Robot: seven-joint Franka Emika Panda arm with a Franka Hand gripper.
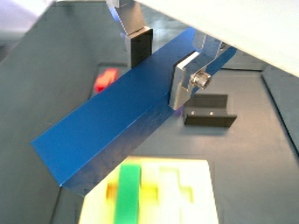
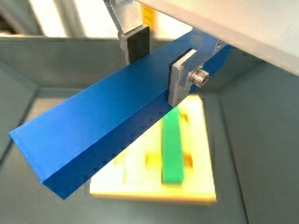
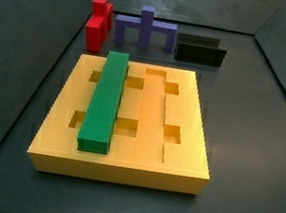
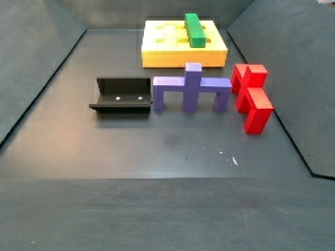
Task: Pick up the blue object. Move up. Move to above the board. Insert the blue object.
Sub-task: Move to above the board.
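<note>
My gripper (image 1: 163, 63) is shut on the blue object (image 1: 128, 114), a long bar held across the jaws in both wrist views (image 2: 105, 122). One dark pad and one silver finger plate (image 2: 184, 74) press its two sides. The bar hangs in the air, with the yellow board (image 2: 205, 149) below it in a wrist view. The board also shows in both side views (image 3: 182, 135) (image 4: 164, 44), with a green bar (image 3: 104, 98) lying in one groove. Neither the gripper nor the blue object shows in the side views.
The dark fixture (image 4: 120, 96) stands on the grey floor beside a purple pronged piece (image 4: 193, 88) and a red piece (image 4: 252, 93). Grey walls enclose the floor. The fixture (image 1: 211, 109) and the red piece (image 1: 105, 79) also show in a wrist view.
</note>
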